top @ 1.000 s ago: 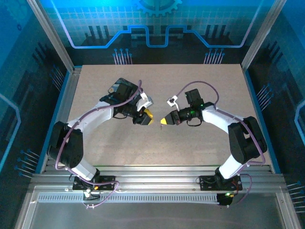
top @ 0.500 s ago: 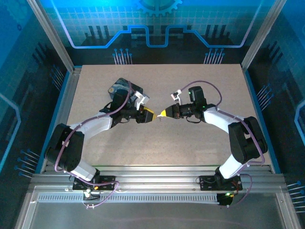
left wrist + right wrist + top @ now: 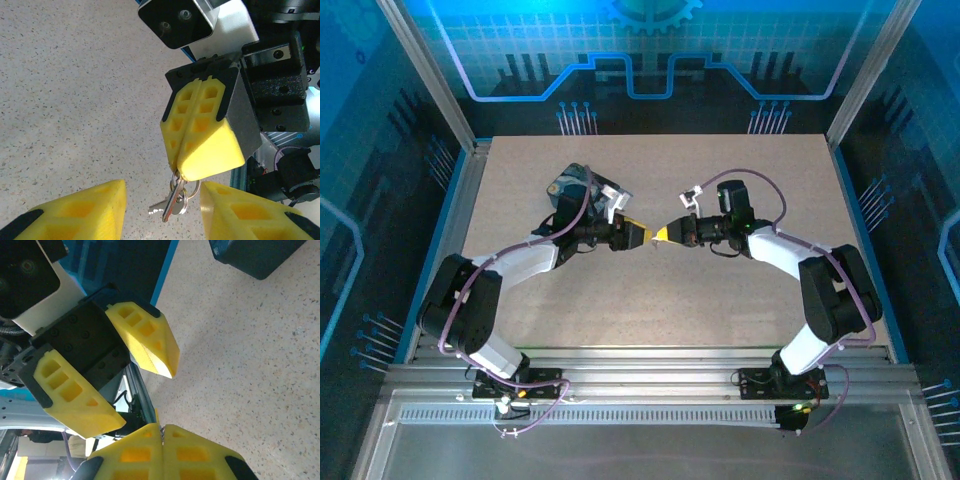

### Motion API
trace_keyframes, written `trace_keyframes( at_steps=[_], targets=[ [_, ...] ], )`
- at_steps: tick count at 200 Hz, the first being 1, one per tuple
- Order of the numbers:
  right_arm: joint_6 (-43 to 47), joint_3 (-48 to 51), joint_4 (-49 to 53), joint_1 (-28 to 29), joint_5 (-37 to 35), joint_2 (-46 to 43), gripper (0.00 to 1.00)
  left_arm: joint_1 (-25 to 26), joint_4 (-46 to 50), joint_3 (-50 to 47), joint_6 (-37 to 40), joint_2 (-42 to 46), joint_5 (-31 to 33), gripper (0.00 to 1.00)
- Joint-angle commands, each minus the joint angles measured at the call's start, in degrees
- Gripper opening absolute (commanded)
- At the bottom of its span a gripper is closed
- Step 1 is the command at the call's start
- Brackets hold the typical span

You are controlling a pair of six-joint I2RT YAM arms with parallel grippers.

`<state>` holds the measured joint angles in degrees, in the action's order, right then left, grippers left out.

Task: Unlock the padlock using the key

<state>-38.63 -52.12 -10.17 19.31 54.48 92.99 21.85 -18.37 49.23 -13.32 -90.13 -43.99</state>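
Two grippers meet tip to tip mid-table. The right gripper [image 3: 182, 165], yellow fingers pressed together, pinches a small bunch of grey metal keys [image 3: 172, 202] by its ring, dangling at the left gripper [image 3: 638, 236]'s parted fingers. Bare speckled table [image 3: 720, 290] surrounds them.
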Motion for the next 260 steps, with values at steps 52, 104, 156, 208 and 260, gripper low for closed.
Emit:
trace_keyframes(
  at_steps=[52, 104, 156, 208, 260],
  targets=[
    [-2.06, -1.24, -4.77, 0.00, 1.50, 0.12, 0.00, -0.47, -0.65, -0.17, -1.49, -1.02, -3.26, 0.39],
    [-0.69, -2.38, -2.81, 1.16, 1.25, 0.44, 0.00, -0.45, -1.01, 0.07, -1.45, -0.85, -4.18, 0.23],
    [1.37, -2.95, 0.16, 2.11, 0.87, 0.46, 0.00, -0.40, -4.36, -0.27, -3.21, -1.38, -6.80, 0.12],
    [5.17, -3.98, 5.57, 2.18, 0.60, 0.28, 0.07, -0.51, -5.29, -0.37, -3.43, -1.50, -10.68, 0.00],
    [13.67, -5.09, 18.06, -2.51, -2.49, -2.49, 0.41, -0.52, 5.15, 2.35, 3.11, -1.02, -11.78, 0.00]
  ],
)
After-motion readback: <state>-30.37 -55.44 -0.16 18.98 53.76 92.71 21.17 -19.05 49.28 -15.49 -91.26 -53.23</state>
